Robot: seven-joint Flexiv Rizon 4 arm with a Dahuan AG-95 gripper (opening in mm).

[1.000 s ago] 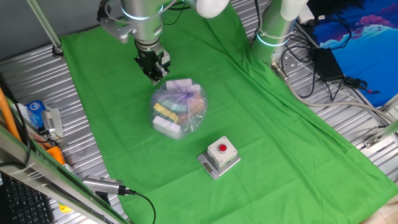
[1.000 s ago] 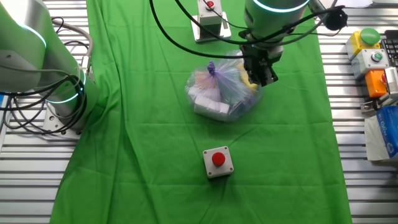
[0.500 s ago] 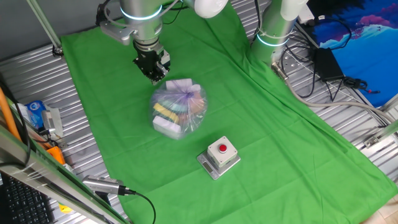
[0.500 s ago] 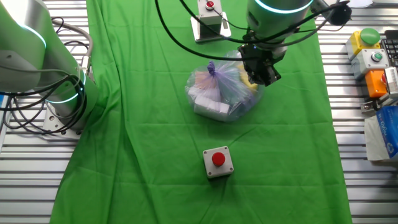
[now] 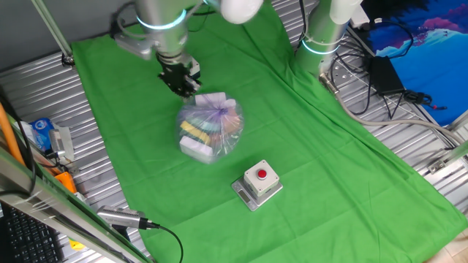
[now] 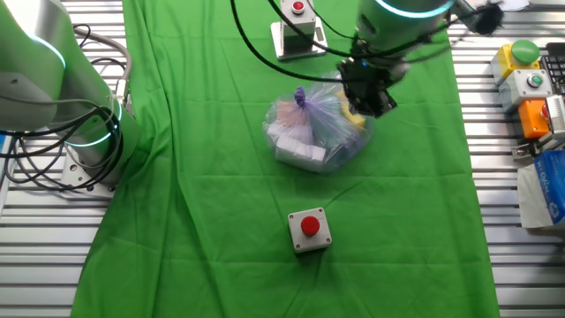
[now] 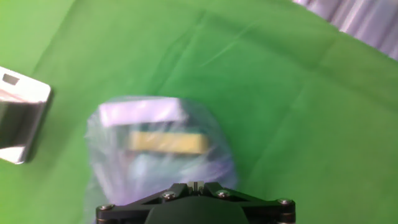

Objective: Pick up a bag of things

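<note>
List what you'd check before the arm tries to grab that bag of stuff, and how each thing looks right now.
1. Bag resting on the green cloth, not lifted: ok.
2. Knot on top, uncovered: ok.
3. Gripper over the knot: not ok; it hangs at the bag's edge.
4. Fingers open: not ok, closed.
5. Button box apart from the bag: ok.
6. Hand view sharp: not ok, blurred.

Green cloth (image 5: 307, 131). On it: purplish clear bag of things (image 5: 210, 126), yellow, white, pink inside. Beside bag: grey box (image 5: 257, 185), red button.
</note>
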